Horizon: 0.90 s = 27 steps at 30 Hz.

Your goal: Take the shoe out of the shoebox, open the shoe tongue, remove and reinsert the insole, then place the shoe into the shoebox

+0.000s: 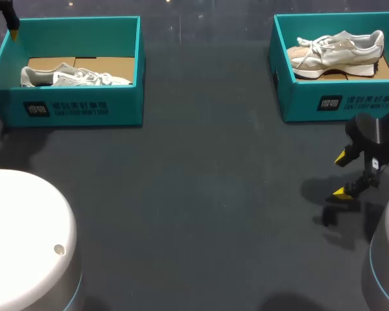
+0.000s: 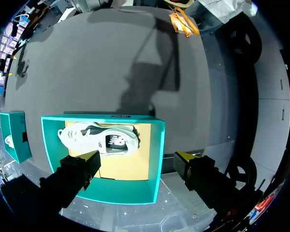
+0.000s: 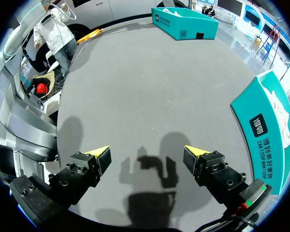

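Left claw spread over shoebox, shoe lengthwise

A dark grey, matte table fills most of the frame. At the lower right a blotchy shadow lies on it. Along the top edge glossy floor shows beyond the table.

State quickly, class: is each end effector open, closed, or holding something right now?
Left end effector: open, holding nothing, over the shoebox.
Right end effector: open, holding nothing, over the table.
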{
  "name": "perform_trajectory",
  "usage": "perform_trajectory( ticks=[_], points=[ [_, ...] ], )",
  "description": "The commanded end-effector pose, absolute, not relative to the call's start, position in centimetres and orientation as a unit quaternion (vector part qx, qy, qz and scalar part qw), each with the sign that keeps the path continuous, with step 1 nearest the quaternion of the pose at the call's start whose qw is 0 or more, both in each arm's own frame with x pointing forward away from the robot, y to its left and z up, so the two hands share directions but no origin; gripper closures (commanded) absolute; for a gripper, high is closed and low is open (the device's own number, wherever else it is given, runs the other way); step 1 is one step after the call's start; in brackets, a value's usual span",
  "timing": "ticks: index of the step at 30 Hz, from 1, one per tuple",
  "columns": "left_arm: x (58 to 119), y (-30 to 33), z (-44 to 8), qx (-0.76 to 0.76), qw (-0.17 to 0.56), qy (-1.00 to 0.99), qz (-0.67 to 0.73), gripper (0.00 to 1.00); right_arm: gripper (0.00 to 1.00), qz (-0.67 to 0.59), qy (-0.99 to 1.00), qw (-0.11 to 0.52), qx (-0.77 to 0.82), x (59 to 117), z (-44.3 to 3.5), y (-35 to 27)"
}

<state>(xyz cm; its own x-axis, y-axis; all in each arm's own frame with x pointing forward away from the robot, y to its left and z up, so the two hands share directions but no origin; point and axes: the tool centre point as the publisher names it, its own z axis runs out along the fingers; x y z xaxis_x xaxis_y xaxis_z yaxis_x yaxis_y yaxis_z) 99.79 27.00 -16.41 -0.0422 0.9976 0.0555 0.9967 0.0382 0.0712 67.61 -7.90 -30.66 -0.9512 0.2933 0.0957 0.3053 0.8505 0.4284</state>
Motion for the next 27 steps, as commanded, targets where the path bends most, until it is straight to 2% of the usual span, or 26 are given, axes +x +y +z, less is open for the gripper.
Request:
perform_trajectory(
  ticks=[1, 18, 27],
  points=[
    [99.9, 27.1, -16.4, 0.693, 0.004, 0.720, 0.045, 0.00, 0.00, -0.217, -0.962, 0.015, -0.165, 68.1, -30.2, -8.1],
    [99.9, 27.1, -16.4, 0.693, 0.004, 0.720, 0.045, 0.00, 0.00, -0.173, -0.933, -0.003, -0.317, 78.3, -22.5, -10.8],
    [99.9, 27.1, -16.4, 0.693, 0.004, 0.720, 0.045, 0.00, 0.00, -0.138, -0.917, -0.025, -0.373, 81.5, -19.8, -12.2]
  ],
)
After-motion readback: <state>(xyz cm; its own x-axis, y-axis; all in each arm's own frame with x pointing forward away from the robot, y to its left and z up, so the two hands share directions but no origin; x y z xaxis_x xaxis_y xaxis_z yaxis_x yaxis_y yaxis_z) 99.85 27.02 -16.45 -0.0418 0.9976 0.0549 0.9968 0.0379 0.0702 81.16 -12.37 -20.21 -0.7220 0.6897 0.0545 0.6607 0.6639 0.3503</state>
